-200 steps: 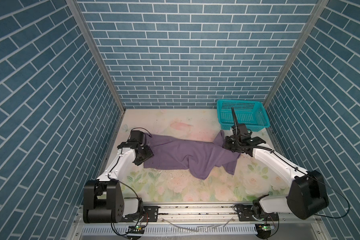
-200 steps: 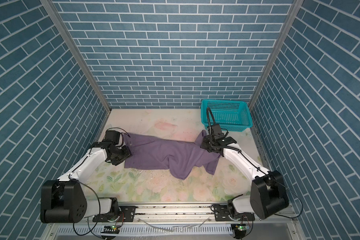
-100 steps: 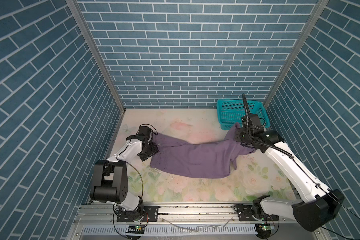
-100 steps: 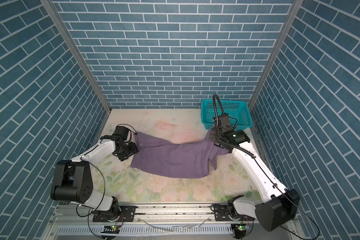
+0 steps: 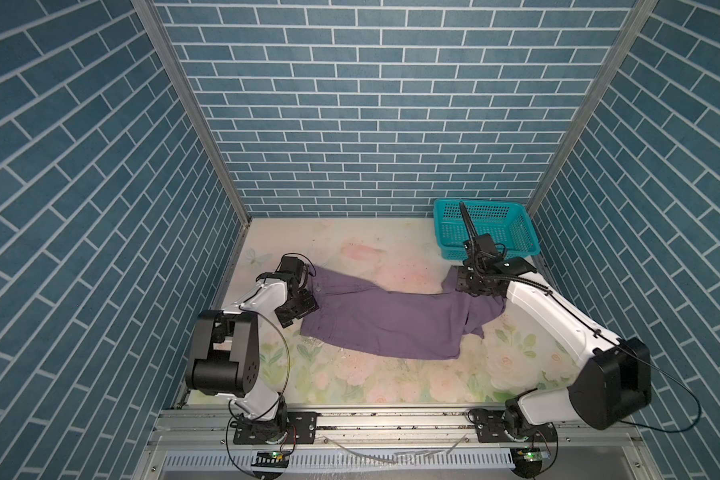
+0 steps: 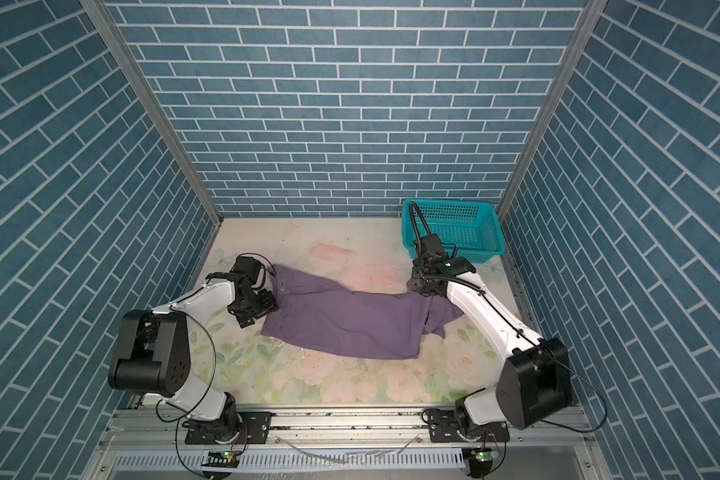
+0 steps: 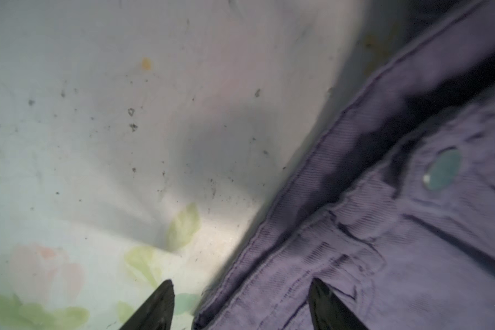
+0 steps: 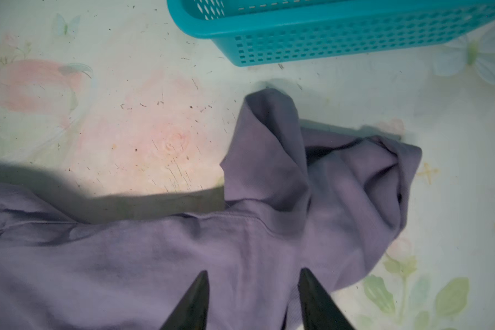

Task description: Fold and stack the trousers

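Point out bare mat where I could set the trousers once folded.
Widest: near strip between trousers and front rail. Also far strip between trousers and back wall, left of the basket. Crowded: right side, under the right arm by the basket.

Waistband of trousers blurred; basket cut off by picture edge.

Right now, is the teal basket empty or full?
Empty: in both top views the basket shows only bare mesh inside; the trousers lie outside it.
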Tool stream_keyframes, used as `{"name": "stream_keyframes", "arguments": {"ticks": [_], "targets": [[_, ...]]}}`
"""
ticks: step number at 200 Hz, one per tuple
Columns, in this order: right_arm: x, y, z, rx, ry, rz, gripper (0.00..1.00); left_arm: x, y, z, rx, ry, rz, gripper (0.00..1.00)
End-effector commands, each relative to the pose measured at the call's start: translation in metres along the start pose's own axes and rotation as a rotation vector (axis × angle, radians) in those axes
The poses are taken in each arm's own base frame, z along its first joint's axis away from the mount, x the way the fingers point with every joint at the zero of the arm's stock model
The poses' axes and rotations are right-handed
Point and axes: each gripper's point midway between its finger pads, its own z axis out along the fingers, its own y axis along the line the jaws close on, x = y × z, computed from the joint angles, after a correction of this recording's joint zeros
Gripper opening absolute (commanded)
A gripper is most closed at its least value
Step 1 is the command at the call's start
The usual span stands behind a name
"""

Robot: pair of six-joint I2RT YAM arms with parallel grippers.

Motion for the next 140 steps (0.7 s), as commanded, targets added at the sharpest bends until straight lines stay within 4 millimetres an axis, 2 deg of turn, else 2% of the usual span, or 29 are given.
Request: {"name": "stream_keyframes", "arguments": {"ticks": [1, 17, 31, 45, 50, 59, 66, 75, 82, 86, 115, 140], "targets": [[0.048, -0.029, 0.006, 0.030, 0.103, 0.099, 0.49, 0.010, 0.011, 0.013, -0.052, 0.040, 0.012, 0.76], [0.065, -0.035, 0.013, -0.002, 0.140, 0.158, 0.48, 0.012, 0.009, 0.020, -0.040, 0.049, 0.005, 0.75], [0.071, -0.037, 0.015, -0.011, 0.156, 0.179, 0.48, 0.015, 0.007, 0.026, -0.024, 0.059, -0.005, 0.72], [0.073, -0.037, 0.018, -0.015, 0.169, 0.179, 0.47, 0.017, 0.004, 0.031, -0.016, 0.069, -0.010, 0.60], [0.073, -0.037, 0.018, -0.013, 0.169, 0.177, 0.46, 0.018, 0.004, 0.033, -0.014, 0.073, -0.013, 0.51], [0.074, -0.038, 0.019, -0.012, 0.179, 0.177, 0.40, 0.018, 0.003, 0.034, -0.009, 0.076, -0.022, 0.32], [0.074, -0.037, 0.020, -0.017, 0.189, 0.182, 0.29, 0.017, 0.002, 0.034, -0.005, 0.074, -0.027, 0.20], [0.076, -0.035, 0.022, -0.029, 0.202, 0.190, 0.08, 0.015, 0.001, 0.032, -0.004, 0.068, -0.031, 0.09], [0.077, -0.032, 0.023, -0.049, 0.209, 0.198, 0.00, 0.013, 0.001, 0.030, -0.005, 0.065, -0.031, 0.03], [0.078, -0.030, 0.025, -0.062, 0.213, 0.205, 0.00, 0.010, -0.001, 0.027, 0.000, 0.060, -0.031, 0.00], [0.082, -0.014, 0.035, -0.146, 0.240, 0.243, 0.00, -0.018, 0.001, -0.003, 0.009, 0.016, -0.066, 0.00], [0.082, -0.010, 0.048, -0.154, 0.249, 0.260, 0.00, -0.045, 0.030, -0.042, -0.002, -0.089, -0.161, 0.00]]}}
